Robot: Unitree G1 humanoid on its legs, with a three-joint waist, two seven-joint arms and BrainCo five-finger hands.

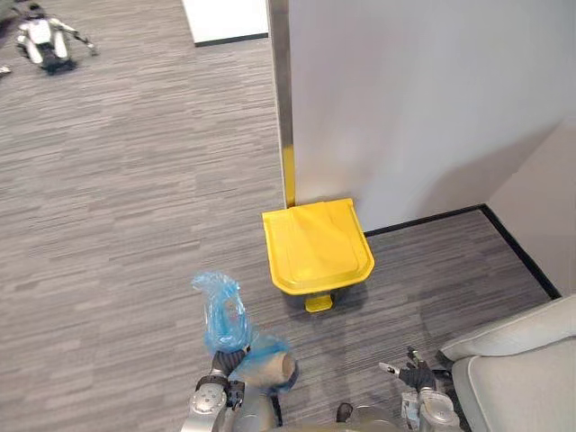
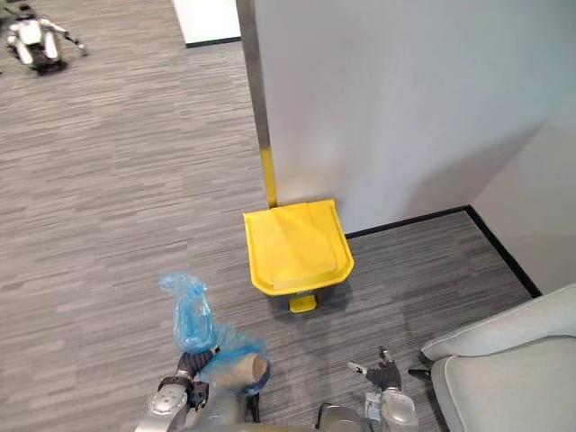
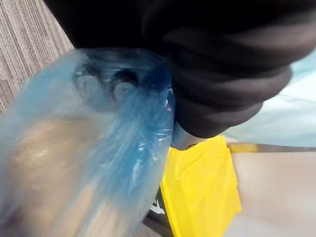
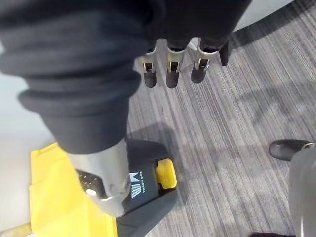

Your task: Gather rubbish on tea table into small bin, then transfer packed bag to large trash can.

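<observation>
A blue plastic bag (image 1: 224, 317) holding a tan roll hangs from my left hand (image 1: 221, 371), whose fingers are curled round its neck. The bag's loose top sticks up above the hand. Close up, the bag (image 3: 94, 153) covers the fingers. The large trash can with a closed yellow lid (image 1: 317, 245) and a yellow foot pedal (image 1: 318, 303) stands against the white wall, ahead and a little right of the bag. My right hand (image 1: 417, 374) hangs low at the right with straight fingers (image 4: 170, 74) and holds nothing. The can's lid (image 4: 54, 197) and pedal (image 4: 167, 175) show beyond it.
A metal column edge (image 1: 281, 90) runs up the wall corner behind the can. A grey sofa (image 1: 522, 369) fills the lower right. Another robot (image 1: 45, 40) lies on the carpet at the far left. Grey carpet stretches to the left of the can.
</observation>
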